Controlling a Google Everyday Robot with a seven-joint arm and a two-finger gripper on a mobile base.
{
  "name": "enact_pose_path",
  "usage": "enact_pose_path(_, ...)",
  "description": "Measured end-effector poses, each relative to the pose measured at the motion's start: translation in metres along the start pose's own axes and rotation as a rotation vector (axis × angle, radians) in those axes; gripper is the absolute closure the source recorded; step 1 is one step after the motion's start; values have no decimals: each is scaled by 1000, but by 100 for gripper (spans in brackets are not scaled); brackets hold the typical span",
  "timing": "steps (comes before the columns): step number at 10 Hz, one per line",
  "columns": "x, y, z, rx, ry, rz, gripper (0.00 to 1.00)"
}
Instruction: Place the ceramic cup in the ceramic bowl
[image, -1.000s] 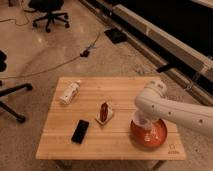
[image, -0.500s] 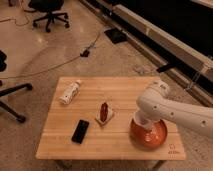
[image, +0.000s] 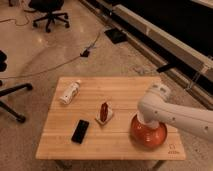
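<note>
An orange-red ceramic bowl (image: 148, 136) stands on the wooden table (image: 95, 145) at its front right. My white arm (image: 165, 107) reaches in from the right and bends down over the bowl. My gripper (image: 145, 121) points down into the bowl, mostly hidden behind the wrist. The ceramic cup does not show; the arm and the bowl's rim may be hiding it.
A white bottle (image: 70, 92) lies at the table's back left. A red snack on a white wrapper (image: 104, 113) lies in the middle and a black phone (image: 80, 131) at the front left. Office chairs (image: 47, 12) and cables lie on the floor behind.
The arm's elbow has shifted slightly to the right above the bowl. The objects on the table have not moved.
</note>
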Motion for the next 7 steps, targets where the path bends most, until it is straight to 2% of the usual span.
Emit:
enact_pose_path(3, -2, 2, -1, -23, 26, -14, 20)
enact_pose_path(5, -3, 1, -2, -15, 18, -34, 20)
enact_pose_path(6, -4, 0, -2, 40, -23, -48, 20)
enact_pose_path(7, -5, 2, 0, 99, -85, -54, 20)
